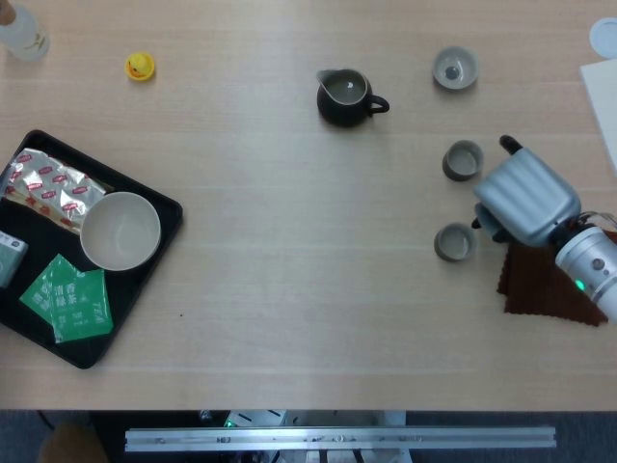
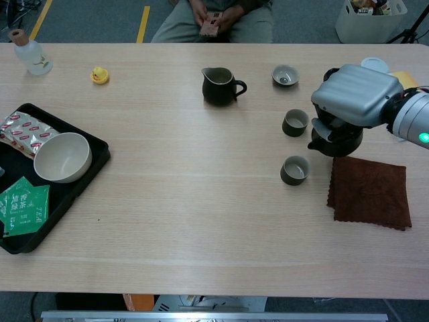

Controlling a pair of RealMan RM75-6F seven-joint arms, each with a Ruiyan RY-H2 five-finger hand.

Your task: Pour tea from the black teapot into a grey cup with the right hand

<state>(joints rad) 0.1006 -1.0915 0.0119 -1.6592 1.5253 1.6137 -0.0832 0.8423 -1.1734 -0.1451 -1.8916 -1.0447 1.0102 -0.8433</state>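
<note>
My right hand grips the black teapot from above and hides most of it; in the head view only dark edges of the teapot show. Its spout points left, toward the gap between two grey cups. One grey cup stands just left of and nearer than the spout. A second grey cup stands just beyond it. A third grey cup sits further back. My left hand is in neither view.
A brown cloth lies right under and beside the teapot. A black pitcher stands at the back centre. At the left, a black tray holds a white bowl and tea packets. A yellow duck and a bottle sit far left.
</note>
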